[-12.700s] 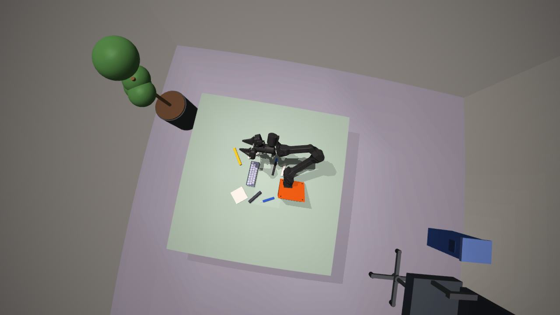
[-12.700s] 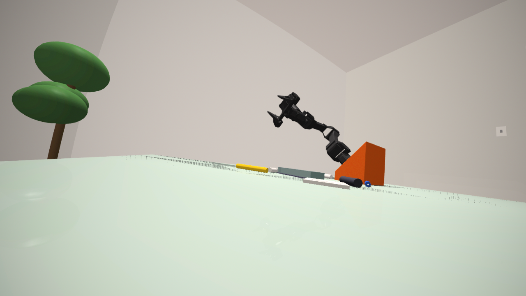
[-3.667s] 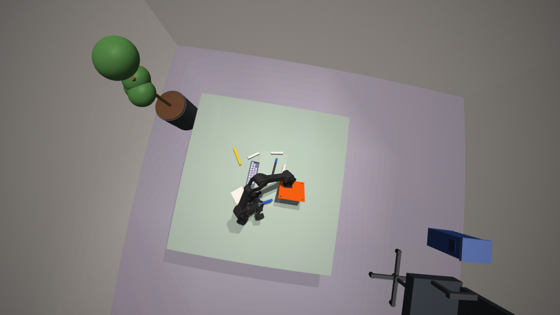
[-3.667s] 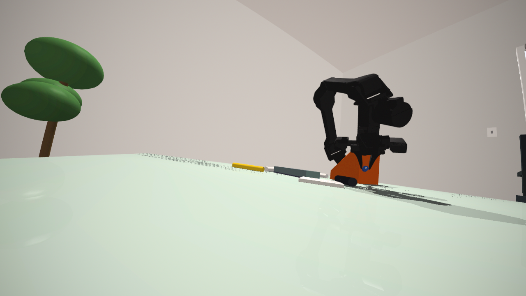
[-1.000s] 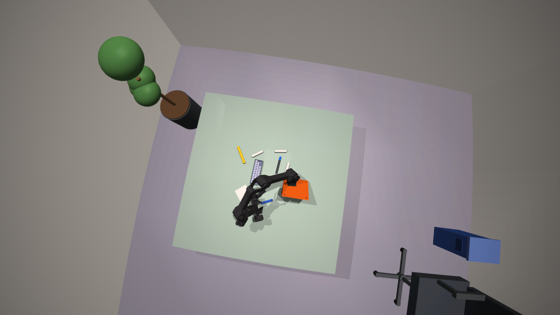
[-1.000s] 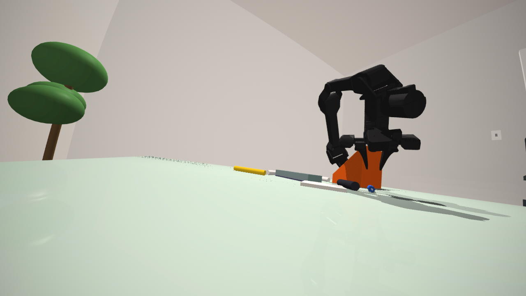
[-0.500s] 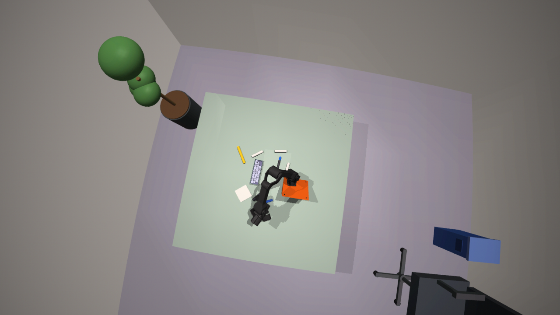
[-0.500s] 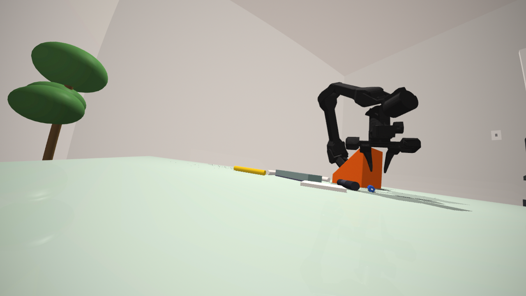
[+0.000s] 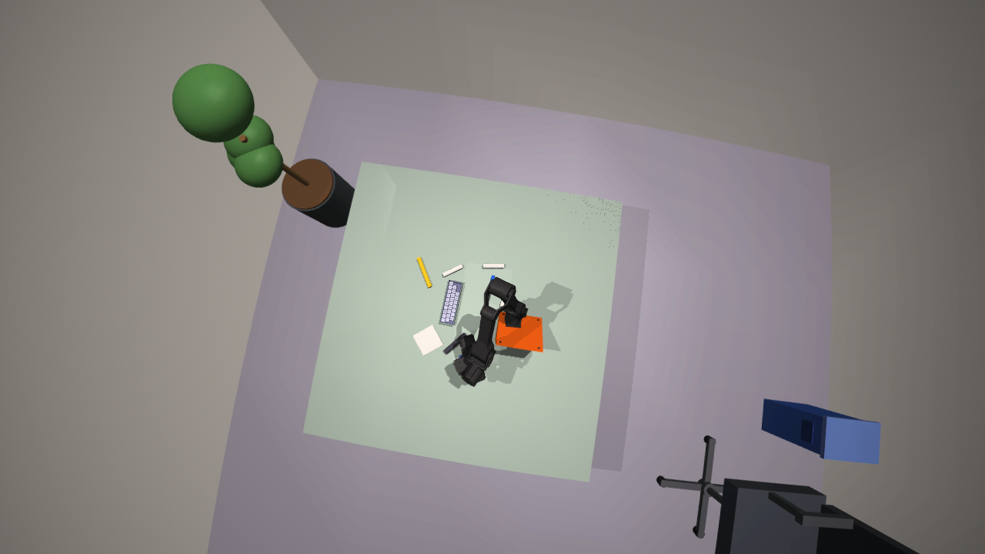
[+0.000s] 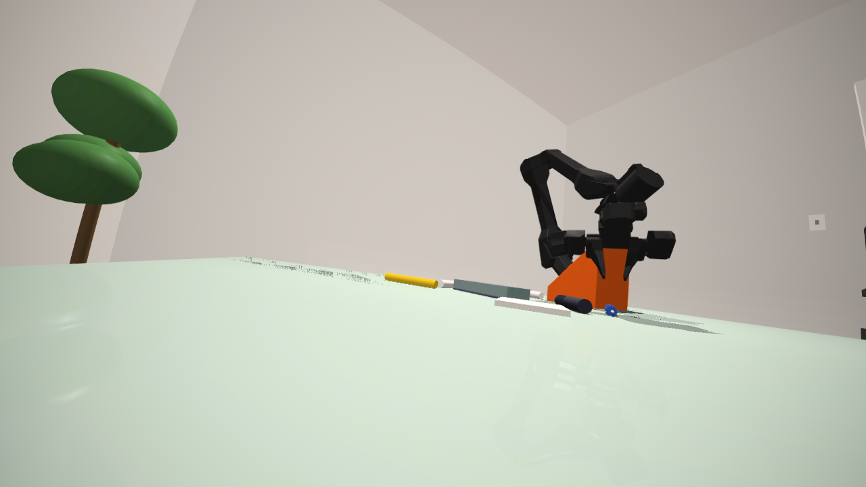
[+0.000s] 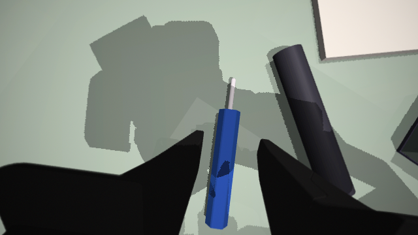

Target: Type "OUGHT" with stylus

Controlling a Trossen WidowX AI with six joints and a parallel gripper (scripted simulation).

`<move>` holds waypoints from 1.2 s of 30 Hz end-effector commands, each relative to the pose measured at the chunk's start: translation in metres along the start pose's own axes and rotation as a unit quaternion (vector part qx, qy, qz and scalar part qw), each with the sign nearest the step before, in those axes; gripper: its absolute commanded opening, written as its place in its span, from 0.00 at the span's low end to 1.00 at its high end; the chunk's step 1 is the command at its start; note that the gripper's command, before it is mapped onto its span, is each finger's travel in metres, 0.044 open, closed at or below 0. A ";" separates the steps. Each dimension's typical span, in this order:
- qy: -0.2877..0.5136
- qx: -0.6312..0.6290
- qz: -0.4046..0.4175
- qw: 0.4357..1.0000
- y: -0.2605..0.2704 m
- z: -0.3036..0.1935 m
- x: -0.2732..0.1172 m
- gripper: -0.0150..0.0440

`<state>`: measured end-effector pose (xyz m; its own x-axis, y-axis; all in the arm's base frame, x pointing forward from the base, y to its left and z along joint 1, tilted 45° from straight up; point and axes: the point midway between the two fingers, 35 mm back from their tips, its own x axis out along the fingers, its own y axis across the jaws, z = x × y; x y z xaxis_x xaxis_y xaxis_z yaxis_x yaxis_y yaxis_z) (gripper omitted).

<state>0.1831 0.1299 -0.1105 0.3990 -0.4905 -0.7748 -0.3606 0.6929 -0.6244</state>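
The stylus, a blue six-sided rod (image 11: 225, 143) (image 10: 611, 310) with a thin pale tip, lies on the desk (image 9: 385, 406). My gripper (image 11: 230, 142) (image 10: 614, 278) is open above it. In the wrist view the stylus lies lengthwise between the two fingers in outline, with space on both sides, its tip pointing up the picture. In the exterior view the fingertips hang clearly above the stylus, touching nothing. The keyboard (image 9: 451, 303) (image 10: 491, 289) lies away from the gripper, with pale keys in a grey frame. Its letters are too small to read. In the top view the arm hides the fingertips.
A dark cylinder (image 11: 310, 114) (image 10: 572, 303) lies close beside the stylus. A white square pad (image 9: 427, 340) (image 11: 369, 26) lies beyond it. A yellow stick (image 9: 424, 271) and two white sticks, one tilted (image 9: 452, 270) and one level (image 9: 492, 265), lie near the keyboard. The orange block (image 9: 526, 337) is at the arm's base.
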 end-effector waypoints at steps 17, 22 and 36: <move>-0.005 -0.003 -0.002 1.000 -0.002 -0.008 0.011 0.51; -0.005 -0.003 -0.002 1.000 -0.002 -0.009 0.013 0.51; -0.005 -0.003 -0.002 1.000 -0.002 -0.013 0.021 0.51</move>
<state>0.1819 0.1152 -0.1252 0.4081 -0.4832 -0.7746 -0.3596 0.6948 -0.6229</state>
